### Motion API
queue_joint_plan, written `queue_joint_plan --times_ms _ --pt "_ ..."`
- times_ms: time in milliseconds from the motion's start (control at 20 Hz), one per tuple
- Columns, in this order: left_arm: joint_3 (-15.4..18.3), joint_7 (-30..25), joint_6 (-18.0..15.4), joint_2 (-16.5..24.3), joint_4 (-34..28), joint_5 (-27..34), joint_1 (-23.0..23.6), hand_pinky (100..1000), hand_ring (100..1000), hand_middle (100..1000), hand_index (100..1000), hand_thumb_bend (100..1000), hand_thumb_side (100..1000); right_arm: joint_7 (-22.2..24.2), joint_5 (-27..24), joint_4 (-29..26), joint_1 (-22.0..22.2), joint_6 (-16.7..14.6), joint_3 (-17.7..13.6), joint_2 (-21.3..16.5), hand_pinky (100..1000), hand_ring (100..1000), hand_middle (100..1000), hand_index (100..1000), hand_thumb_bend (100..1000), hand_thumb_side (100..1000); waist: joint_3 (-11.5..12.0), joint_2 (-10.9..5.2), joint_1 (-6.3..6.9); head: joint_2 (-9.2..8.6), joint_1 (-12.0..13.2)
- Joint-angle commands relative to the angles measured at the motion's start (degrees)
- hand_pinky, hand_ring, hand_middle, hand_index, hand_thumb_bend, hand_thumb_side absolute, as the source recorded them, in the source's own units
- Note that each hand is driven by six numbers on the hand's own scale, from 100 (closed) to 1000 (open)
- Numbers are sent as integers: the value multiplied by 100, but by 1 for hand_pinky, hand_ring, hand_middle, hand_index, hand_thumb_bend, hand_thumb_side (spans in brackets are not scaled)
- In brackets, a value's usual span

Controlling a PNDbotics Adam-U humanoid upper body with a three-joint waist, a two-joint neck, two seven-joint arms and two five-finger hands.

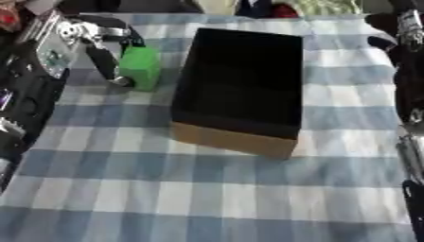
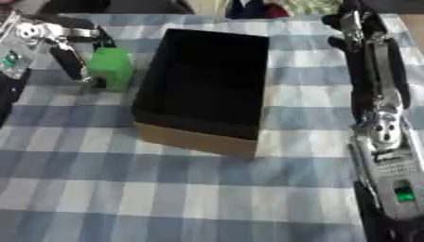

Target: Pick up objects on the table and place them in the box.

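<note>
A green block [image 1: 142,67] is held just above the checked cloth just left of the box. My left hand [image 1: 106,56] comes in from the upper left with its fingers and thumb curled round the block. The cardboard box [image 1: 234,140] lies in the middle of the table, open at the top, dark inside, and nothing shows in it. My right arm runs up the right edge, and my right hand [image 2: 357,29] is well to the right of the box, dark and hard to make out.
A blue and white checked cloth [image 1: 207,198] covers the table. Along the far edge sit a red thing [image 1: 284,10], something white and a green patterned thing [image 2: 319,6]. A strip of wooden surface [image 2: 411,26] shows at the upper right.
</note>
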Motion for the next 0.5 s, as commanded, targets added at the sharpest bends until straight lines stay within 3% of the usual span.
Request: queue_joint_plan --times_ms 50,500 --pt "69 169 226 165 -423 178 -182 840 539 338 533 100 100 4 59 -122 -48 -11 -11 -2 847 887 709 935 100 900 9 -192 3 61 -27" --pt "-186 386 639 -21 -1271 901 -312 803 525 317 521 100 122 52 150 -204 44 -35 -1 98 849 886 709 933 100 880 -12 -324 12 101 -77"
